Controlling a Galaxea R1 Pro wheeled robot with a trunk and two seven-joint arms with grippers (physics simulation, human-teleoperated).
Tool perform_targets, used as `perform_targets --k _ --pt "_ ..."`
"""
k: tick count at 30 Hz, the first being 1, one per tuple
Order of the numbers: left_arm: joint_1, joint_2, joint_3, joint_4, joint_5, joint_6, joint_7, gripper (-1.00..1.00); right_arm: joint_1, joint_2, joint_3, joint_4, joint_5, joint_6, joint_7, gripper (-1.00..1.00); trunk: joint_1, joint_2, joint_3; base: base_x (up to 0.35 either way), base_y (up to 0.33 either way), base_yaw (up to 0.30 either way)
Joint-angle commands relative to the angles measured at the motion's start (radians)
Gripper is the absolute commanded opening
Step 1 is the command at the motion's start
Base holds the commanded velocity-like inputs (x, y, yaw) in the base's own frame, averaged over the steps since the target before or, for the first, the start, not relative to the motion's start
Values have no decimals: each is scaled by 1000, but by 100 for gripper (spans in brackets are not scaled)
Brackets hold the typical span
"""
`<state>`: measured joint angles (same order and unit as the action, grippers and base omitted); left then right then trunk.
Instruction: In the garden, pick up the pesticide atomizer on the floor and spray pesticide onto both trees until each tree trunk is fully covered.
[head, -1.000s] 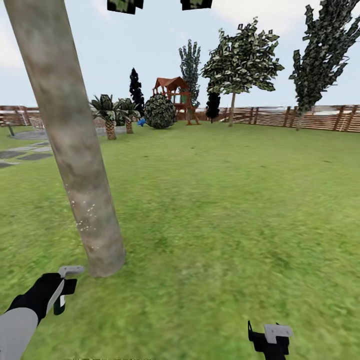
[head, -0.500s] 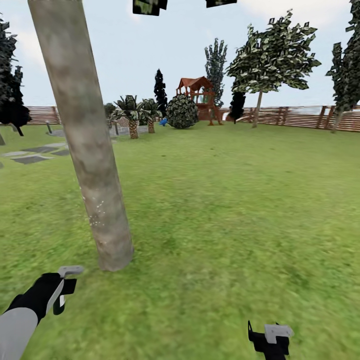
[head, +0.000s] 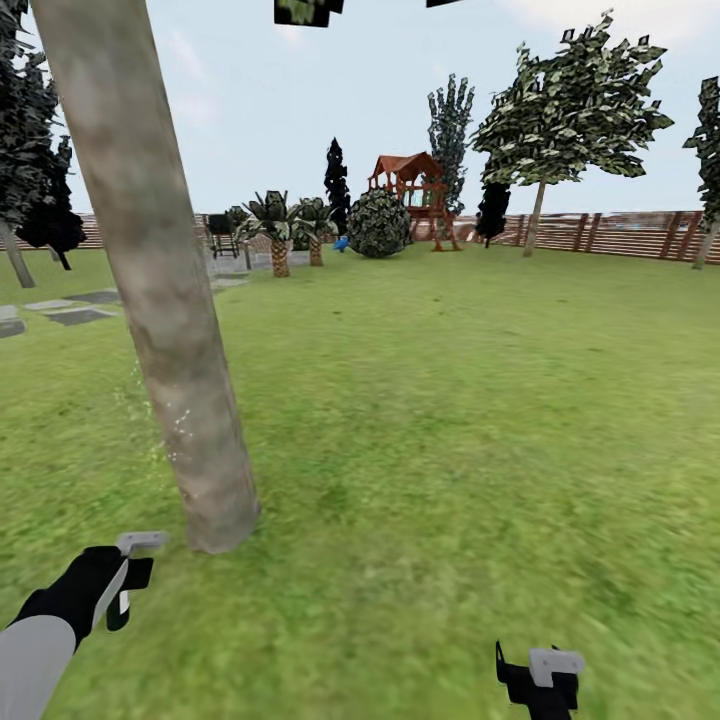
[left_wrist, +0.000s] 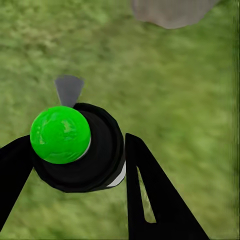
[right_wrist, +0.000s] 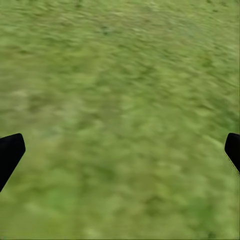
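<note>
The near tree trunk (head: 160, 300), mottled grey-beige, rises from the grass at the left of the head view. Fine white pesticide specks (head: 178, 425) dot its lower part and drift just left of it. My left gripper (head: 125, 578) hangs low beside the trunk's base. In the left wrist view the left gripper (left_wrist: 75, 147) is shut on the pesticide atomizer (left_wrist: 75, 145), a black body with a bright green ball top and a grey nozzle. The trunk's foot (left_wrist: 170, 10) shows beyond it. My right gripper (head: 540, 682) is open over bare grass (right_wrist: 120, 155).
A second leafy tree (head: 575, 105) stands far off by the brown slat fence (head: 620, 235). Short palms (head: 280, 230), a round shrub (head: 378, 225), a red playhouse (head: 410, 185) and dark conifers (head: 40, 170) line the back. Grey slabs (head: 70, 315) lie at the left.
The camera has turned, so the background slid right while the trunk shifted left and closer. More white specks show on and left of the trunk. Both arms keep their place in the picture.
</note>
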<state>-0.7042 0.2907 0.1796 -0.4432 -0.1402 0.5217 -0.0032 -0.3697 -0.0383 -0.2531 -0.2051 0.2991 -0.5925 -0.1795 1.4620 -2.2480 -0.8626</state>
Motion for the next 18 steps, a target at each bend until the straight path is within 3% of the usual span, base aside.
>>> perform_targets --k 1,9,18 --pt "0 0 0 0 -1 0 0 -100 0 0 0 0 0 0 0 100 0 0 0 274 -167 0" --pt "0 -2 0 0 0 0 0 -100 0 0 0 1 0 0 0 100 0 0 0 274 -167 14" --pt "0 -2 0 0 1 0 0 -100 0 0 0 0 0 0 0 100 0 0 0 274 -167 253"
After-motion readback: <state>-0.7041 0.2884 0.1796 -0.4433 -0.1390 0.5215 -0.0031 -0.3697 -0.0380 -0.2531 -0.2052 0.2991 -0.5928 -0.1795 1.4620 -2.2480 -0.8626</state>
